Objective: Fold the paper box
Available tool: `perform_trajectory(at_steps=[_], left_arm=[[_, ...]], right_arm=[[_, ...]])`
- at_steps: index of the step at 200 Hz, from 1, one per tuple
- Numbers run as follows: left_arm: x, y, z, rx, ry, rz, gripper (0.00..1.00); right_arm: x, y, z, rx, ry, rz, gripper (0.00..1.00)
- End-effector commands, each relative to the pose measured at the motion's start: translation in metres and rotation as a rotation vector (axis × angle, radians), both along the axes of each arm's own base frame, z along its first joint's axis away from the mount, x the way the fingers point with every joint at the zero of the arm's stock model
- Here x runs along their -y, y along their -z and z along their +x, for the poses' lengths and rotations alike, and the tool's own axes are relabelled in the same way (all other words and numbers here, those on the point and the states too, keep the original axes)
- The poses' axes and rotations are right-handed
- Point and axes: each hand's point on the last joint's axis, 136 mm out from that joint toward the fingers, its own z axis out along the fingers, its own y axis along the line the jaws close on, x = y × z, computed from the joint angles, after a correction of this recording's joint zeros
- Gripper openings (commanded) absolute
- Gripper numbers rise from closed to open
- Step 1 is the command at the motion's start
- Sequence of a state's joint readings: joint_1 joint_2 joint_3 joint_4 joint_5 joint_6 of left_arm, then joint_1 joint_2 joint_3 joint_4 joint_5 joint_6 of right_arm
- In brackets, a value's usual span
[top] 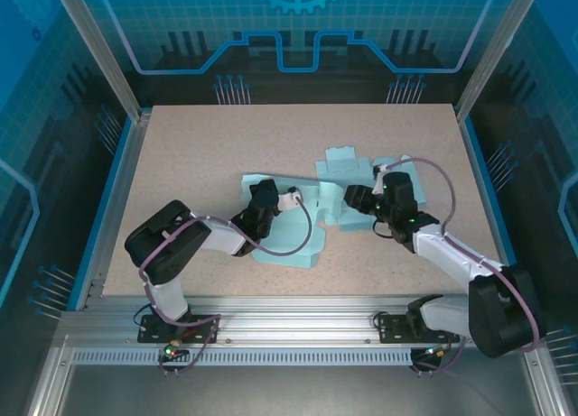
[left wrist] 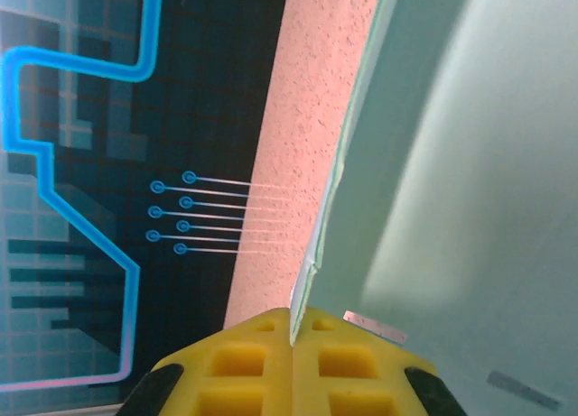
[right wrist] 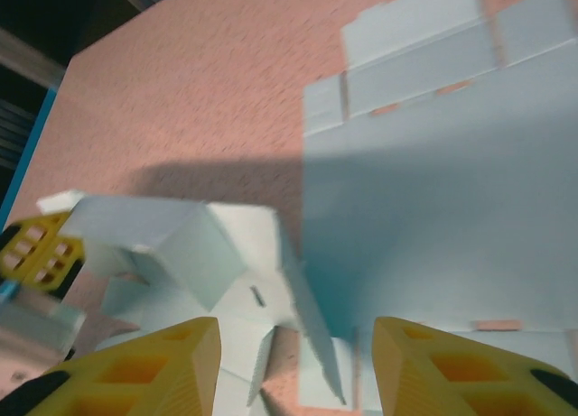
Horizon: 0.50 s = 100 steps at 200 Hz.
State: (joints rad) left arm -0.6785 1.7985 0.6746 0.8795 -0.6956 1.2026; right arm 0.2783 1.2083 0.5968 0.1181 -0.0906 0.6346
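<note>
The paper box [top: 293, 244] is a pale cyan sheet, partly folded, lying mid-table. My left gripper [top: 266, 195] is at its left part, and in the left wrist view the yellow fingers [left wrist: 244, 362] are shut on a thin edge of the paper box [left wrist: 452, 163]. My right gripper [top: 349, 199] reaches in from the right. In the right wrist view it [right wrist: 293, 371] stands open over the paper box [right wrist: 433, 190], with a raised flap [right wrist: 312, 326] between its fingers, untouched by either. The left gripper's yellow finger [right wrist: 36, 254] holds the far raised panel.
The speckled tan table [top: 199, 154] has bare room to the left and far side of the box. Blue edging and aluminium posts [top: 99, 55] bound it, with a metal rail [top: 289, 312] along the near edge.
</note>
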Motion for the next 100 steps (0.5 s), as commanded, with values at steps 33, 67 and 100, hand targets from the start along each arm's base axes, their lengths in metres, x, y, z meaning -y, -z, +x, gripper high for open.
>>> perform_trajectory(at_steps=[33,67,100], left_arm=[[0.010,-0.039,-0.007,0.134,0.056,-0.071,0.00],[0.013,-0.054,-0.013,0.194,0.099,-0.110,0.00],[0.015,-0.056,-0.009,0.268,0.105,-0.047,0.00]], right_arm=[[0.034,0.020,0.005,-0.083,0.013,0.010,0.45],[0.033,0.030,0.026,-0.092,-0.028,0.036,0.43],[0.018,0.042,0.049,-0.107,-0.111,0.073,0.41]])
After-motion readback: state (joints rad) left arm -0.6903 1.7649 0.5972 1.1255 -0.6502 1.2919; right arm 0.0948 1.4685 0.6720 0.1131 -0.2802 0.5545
